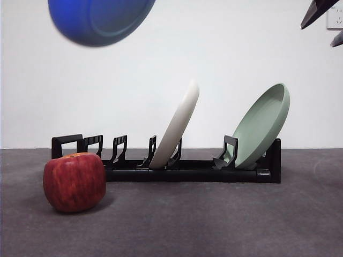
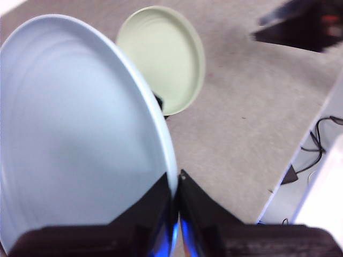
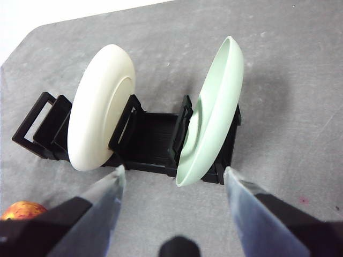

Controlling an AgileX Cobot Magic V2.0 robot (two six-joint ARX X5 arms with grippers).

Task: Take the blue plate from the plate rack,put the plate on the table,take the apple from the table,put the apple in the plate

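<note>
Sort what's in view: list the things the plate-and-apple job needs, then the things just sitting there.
Job:
blue plate, held aloft by the left tool
plate rack
apple, on the table

Bystanders:
cream-white plate, in the rack
pale green plate, in the rack
right tool, open, above the rack

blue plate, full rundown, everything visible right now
The blue plate is round, matte and light blue in the left wrist view, darker in the front view. It has a shallow raised rim and faint concentric rings on its face. It is out of the plate rack, in the air high above the rack's empty end, tilted and motion-blurred. The left hand pinches its edge, a jaw on each face. Nothing else touches it; the apple sits on the table below it.
</note>
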